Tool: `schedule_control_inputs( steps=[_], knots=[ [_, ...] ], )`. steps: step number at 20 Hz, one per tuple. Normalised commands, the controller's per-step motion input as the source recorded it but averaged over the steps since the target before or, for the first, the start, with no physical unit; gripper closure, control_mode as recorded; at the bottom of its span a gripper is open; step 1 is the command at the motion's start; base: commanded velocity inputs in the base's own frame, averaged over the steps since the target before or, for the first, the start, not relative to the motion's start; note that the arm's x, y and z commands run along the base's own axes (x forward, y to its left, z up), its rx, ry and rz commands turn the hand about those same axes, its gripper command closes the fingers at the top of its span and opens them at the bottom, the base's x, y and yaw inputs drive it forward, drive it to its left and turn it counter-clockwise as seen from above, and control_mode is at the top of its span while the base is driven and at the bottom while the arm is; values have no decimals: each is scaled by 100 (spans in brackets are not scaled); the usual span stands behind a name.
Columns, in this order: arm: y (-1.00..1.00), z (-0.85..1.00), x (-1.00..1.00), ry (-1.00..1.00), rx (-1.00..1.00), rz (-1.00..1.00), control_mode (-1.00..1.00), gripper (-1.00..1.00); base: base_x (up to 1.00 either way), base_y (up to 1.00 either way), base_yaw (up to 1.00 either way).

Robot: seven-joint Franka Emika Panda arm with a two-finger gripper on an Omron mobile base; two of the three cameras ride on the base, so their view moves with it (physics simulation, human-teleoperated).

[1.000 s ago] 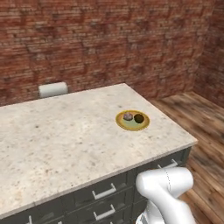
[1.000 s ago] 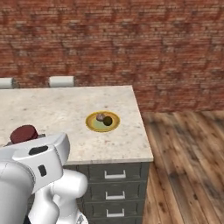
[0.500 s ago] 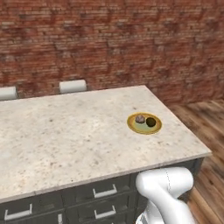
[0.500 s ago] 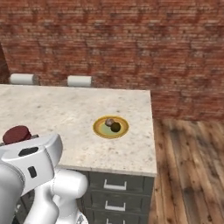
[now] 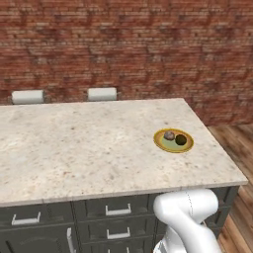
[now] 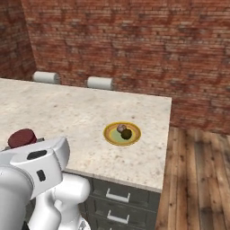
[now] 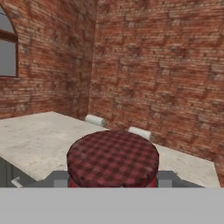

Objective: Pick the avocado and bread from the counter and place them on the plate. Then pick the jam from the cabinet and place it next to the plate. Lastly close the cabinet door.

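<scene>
The claw (image 7: pixel 113 186) grips the jam (image 7: pixel 113 159) by the table's (image 5: pixel 89 148) near edge; avocado (image 5: pixel 181 140) and bread (image 5: pixel 169 135) sit on the plate (image 5: pixel 160 142). Set down too close, the jar could knock the plate.

We see our arm folded low beside base, white elbow link bulking at bottom of both base views. Our gripper (image 7: pixel 113 181) closed around jam (image 7: pixel 113 159), grey fingers (image 7: pixel 59 178) pressed to its sides, checked lid up. Hand held level, jar upright in grip.
</scene>
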Motion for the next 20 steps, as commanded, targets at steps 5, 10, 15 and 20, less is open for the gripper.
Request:
schedule_control_inputs(
  steps=[5,10,15,20],
  knots=[
    [0,0,1,0,0,0,-100,100,14,0,3],
    [0,0,3,0,0,0,-100,100,0,0,0],
    [0,0,0,0,0,0,-100,100,0,0,0],
    [0,0,13,1,0,0,-100,100,0,0,0]
  ],
)
